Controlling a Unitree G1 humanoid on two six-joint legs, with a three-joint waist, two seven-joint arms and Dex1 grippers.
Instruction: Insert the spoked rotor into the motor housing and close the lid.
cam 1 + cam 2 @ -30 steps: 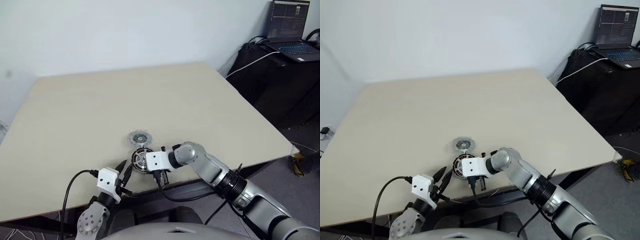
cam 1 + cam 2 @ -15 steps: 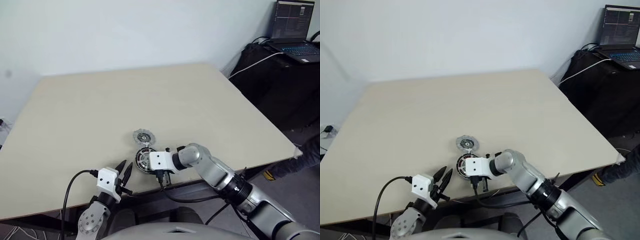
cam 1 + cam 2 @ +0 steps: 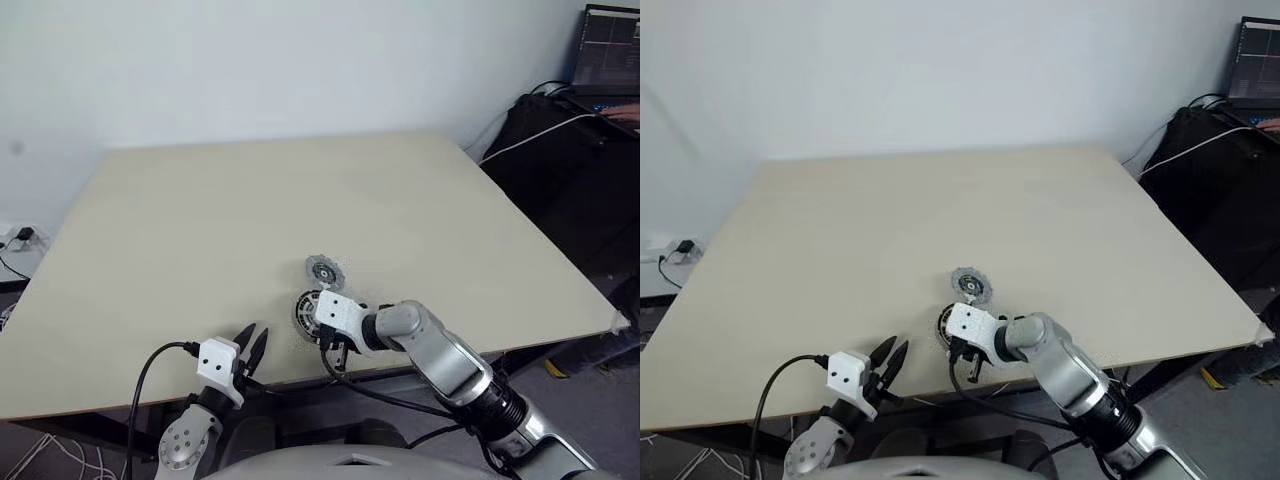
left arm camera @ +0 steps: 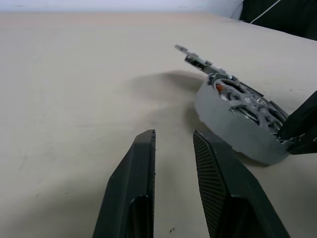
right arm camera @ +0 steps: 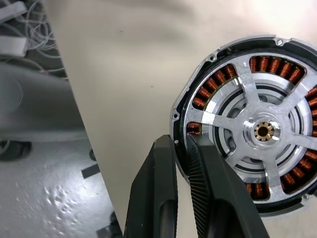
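Plain white wall behind, big pale beige worktop [image 3: 250, 210] taking up most of the scene, and everything that matters is bunched up at the near edge.

Right hand [image 5: 181, 148] first: its two black fingers are pinched nearly together on the rim of the motor housing [image 5: 247, 124], one finger outside the dark rim and the other just inside over the copper coils. So it's closed on the housing wall. The spoked rotor [image 5: 262, 131] is already sitting down inside the housing, silver spokes and brassy hub in the middle with the ring of copper windings showing between the spokes. From the head cameras the housing [image 3: 312, 310] sits right at the near edge of the worktop, mostly tucked behind the white wrist block of the right arm.

Just past the housing, a bit further from the edge, the lid [image 3: 324, 270] juts out from the housing's rim, up off the worktop, notched grey disc with the dark centre facing up.

Left hand [image 4: 173, 144] is off to the left of the housing, low over the worktop edge, fingers only a narrow gap apart and nothing between them. It's pointing toward the housing but clear of it.

Off to the far right there's a dark desk with a laptop [image 3: 610, 20] and a white cable [image 3: 530, 135] running down.
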